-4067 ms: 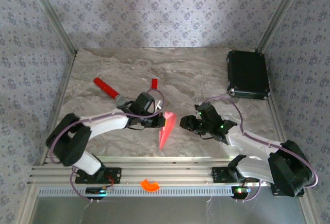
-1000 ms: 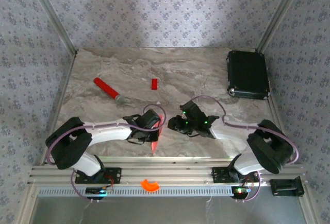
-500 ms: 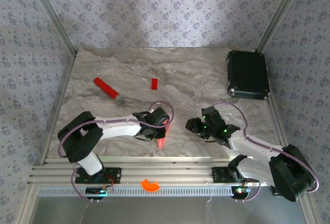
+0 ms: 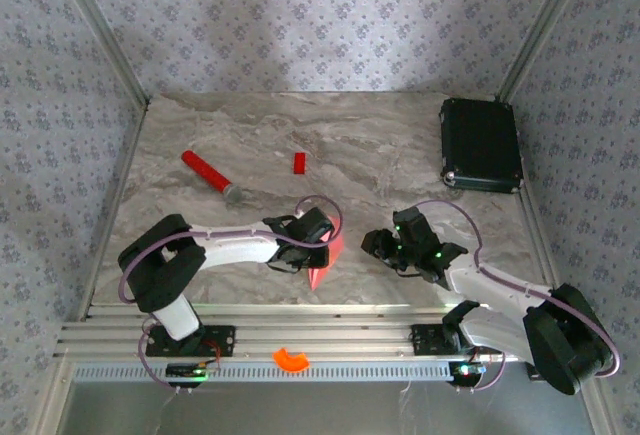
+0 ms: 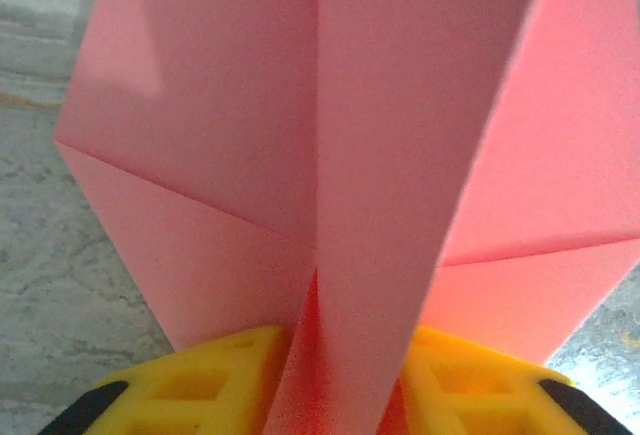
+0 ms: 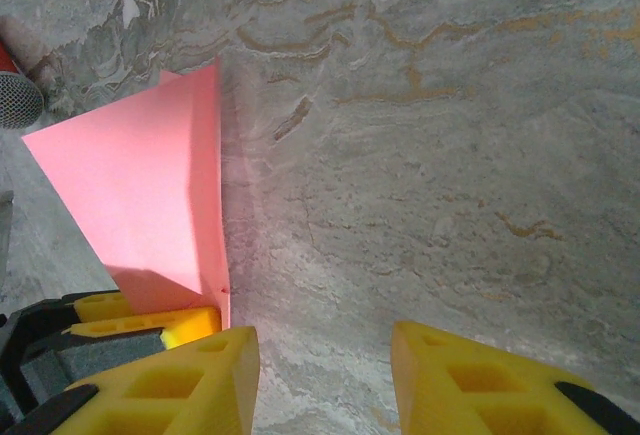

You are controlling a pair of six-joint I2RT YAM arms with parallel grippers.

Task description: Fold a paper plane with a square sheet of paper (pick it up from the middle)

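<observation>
**Pink fold standing at the left fingers, right jaws empty beside it**

Near the front middle of the marble table (image 4: 200,125) sits the pink paper (image 4: 327,263), creased narrow, its point aimed at the near edge. The left gripper (image 4: 316,245) is right over its far end, and the wrist and a purple cable loop (image 4: 326,211) hide that part from above. From the left wrist, the centre ridge runs down between the yellow fingers (image 5: 200,390) and fills the gap. I can't tell whether they're pinching it or just flanking it. The wings rise so close to that lens that little table shows past them.

The right gripper (image 6: 325,375) is just beside the paper's edge, jaws parted over bare marble, nothing in them.

Everything else keeps well apart. The red stick (image 4: 205,172) with its grey tip lies back left. The small red block (image 4: 298,162) is behind the arms, and the black case (image 4: 481,143) is in the far right corner. An orange piece (image 4: 292,359) rests on the front rail.
</observation>
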